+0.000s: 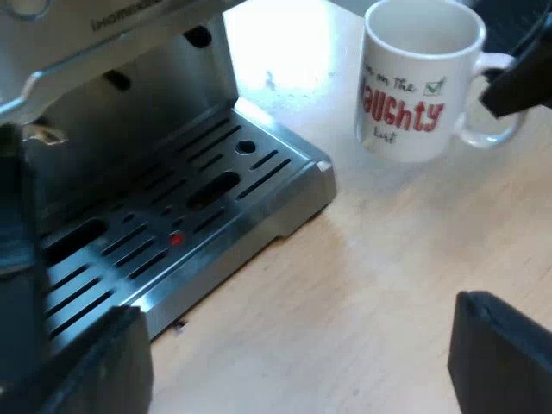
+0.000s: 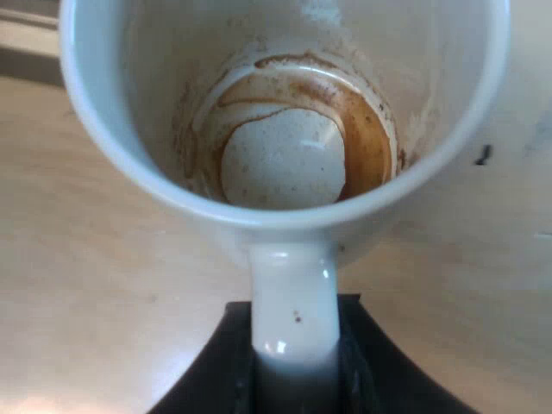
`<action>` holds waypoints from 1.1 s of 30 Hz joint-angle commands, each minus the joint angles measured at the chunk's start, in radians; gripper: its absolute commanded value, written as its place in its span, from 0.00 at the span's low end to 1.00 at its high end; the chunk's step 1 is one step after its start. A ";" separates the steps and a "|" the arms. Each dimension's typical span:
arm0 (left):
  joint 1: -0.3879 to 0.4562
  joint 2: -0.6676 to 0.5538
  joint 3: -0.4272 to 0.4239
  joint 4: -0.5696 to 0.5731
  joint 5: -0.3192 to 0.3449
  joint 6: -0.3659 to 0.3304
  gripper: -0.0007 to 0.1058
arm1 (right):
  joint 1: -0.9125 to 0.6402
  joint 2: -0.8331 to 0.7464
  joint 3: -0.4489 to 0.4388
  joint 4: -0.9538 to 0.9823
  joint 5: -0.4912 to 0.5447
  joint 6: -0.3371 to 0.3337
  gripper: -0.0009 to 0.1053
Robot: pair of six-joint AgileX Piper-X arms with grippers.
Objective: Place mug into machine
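While right gripper (image 2: 293, 371) is clenching the handle (image 2: 291, 293) of the mug (image 1: 414, 95), left gripper (image 1: 297, 345) hanging released, a lift onto the drip tray (image 1: 216, 198) is likely coming.

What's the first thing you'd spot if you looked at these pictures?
The white mug with big red letters stands upright on the wooden table, near the espresso machine's slotted metal drip tray. The right gripper pinches its handle, and brown coffee rings stain the bottom inside. A small red dot shows among the tray's slots.
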 commanded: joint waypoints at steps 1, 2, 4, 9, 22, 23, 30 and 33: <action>-0.004 -0.045 -0.009 0.046 -0.048 -0.002 0.68 | 0.050 -0.035 -0.010 -0.009 0.007 0.017 0.01; -0.004 -0.051 -0.009 0.055 -0.057 -0.002 0.68 | 0.058 -0.037 -0.010 -0.007 0.007 0.021 0.01; -0.004 -0.085 -0.009 0.091 -0.087 -0.002 0.68 | 0.100 -0.041 -0.012 0.000 0.007 0.044 0.01; 0.003 -0.138 -0.009 0.136 -0.131 -0.007 0.68 | 0.199 -0.041 -0.023 -0.002 0.007 0.084 0.01; 0.293 -0.178 0.073 0.070 0.104 0.045 0.68 | 0.291 0.065 -0.141 -0.009 0.022 0.128 0.01; 0.302 -0.176 0.073 0.065 0.118 0.045 0.68 | 0.291 0.079 -0.150 -0.010 0.022 0.126 0.01; 0.372 -0.141 0.079 0.056 0.188 0.101 0.68 | 0.291 0.237 -0.249 -0.076 0.007 0.121 0.01; 0.372 -0.124 0.079 0.052 0.188 0.112 0.68 | 0.297 0.302 -0.289 -0.109 0.007 0.121 0.01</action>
